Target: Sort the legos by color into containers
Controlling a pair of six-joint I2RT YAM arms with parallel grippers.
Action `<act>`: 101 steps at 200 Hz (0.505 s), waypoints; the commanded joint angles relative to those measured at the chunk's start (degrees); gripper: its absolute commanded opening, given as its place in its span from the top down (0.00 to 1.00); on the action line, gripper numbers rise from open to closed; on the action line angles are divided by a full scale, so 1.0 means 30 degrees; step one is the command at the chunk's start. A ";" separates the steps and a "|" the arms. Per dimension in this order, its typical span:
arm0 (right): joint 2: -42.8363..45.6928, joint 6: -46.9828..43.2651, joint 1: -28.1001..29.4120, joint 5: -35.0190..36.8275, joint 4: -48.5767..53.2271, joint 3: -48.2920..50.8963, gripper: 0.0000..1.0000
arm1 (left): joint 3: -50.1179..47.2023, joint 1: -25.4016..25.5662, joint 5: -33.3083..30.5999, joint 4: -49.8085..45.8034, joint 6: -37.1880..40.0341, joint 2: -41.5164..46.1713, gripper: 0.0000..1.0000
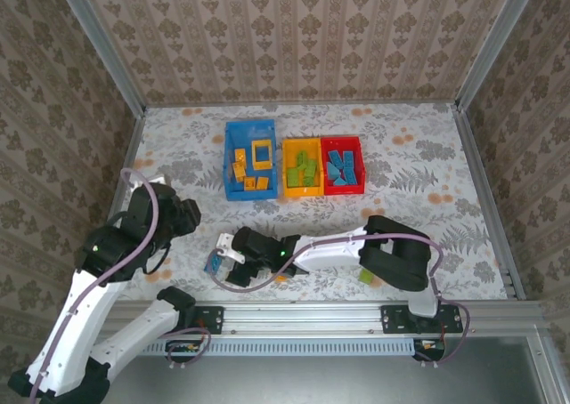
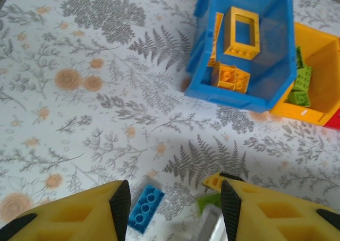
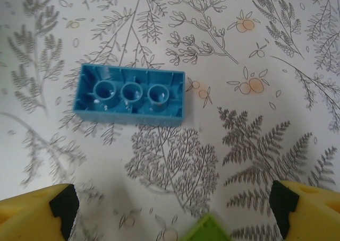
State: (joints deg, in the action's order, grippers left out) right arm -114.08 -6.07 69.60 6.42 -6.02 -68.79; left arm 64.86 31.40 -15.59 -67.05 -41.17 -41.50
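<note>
Poised over the overturned blue brick (image 3: pixel 130 95) at upper left, with right gripper (image 3: pixel 173 206) spread wide, empty, and left gripper (image 2: pixel 176 209) parted, empty. Next: descend, straddle, pinch, carry to red container (image 1: pixel 343 140).

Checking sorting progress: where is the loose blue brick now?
The blue brick lies upside down on the table, front left in the top view, just ahead of the open right gripper, well short of the blue bin.

Bright, even lighting with soft shadows; close foreground blurs.
</note>
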 commanded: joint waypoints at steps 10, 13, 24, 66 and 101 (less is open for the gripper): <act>-0.1903 -0.0406 0.0090 0.1274 -0.0528 -0.1492 0.04 | 0.0761 -0.0124 -0.0544 -0.1746 -0.0329 0.0180 0.50; -0.2076 -0.0406 0.0090 0.1353 -0.0514 -0.1614 0.04 | 0.0803 -0.0124 -0.0518 -0.1797 -0.0320 0.0180 0.50; -0.2659 -0.0380 0.0061 0.1520 -0.0483 -0.2036 0.04 | 0.0987 -0.0122 -0.0457 -0.1956 -0.0209 0.0151 0.50; -0.4697 0.0178 0.0010 0.1853 -0.0019 -0.4130 0.04 | 0.1502 -0.0148 -0.0405 -0.2578 -0.0001 0.0125 0.50; -0.6065 0.1517 -0.0517 0.1958 0.0912 -0.6024 0.05 | 0.1860 -0.0153 -0.0193 -0.2816 0.0274 -0.0019 0.50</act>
State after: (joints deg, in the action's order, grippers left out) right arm -128.11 -4.51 69.45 9.87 -7.05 -83.77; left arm 68.27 31.40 -15.92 -73.21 -41.17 -41.50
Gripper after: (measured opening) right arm 0.953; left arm 0.500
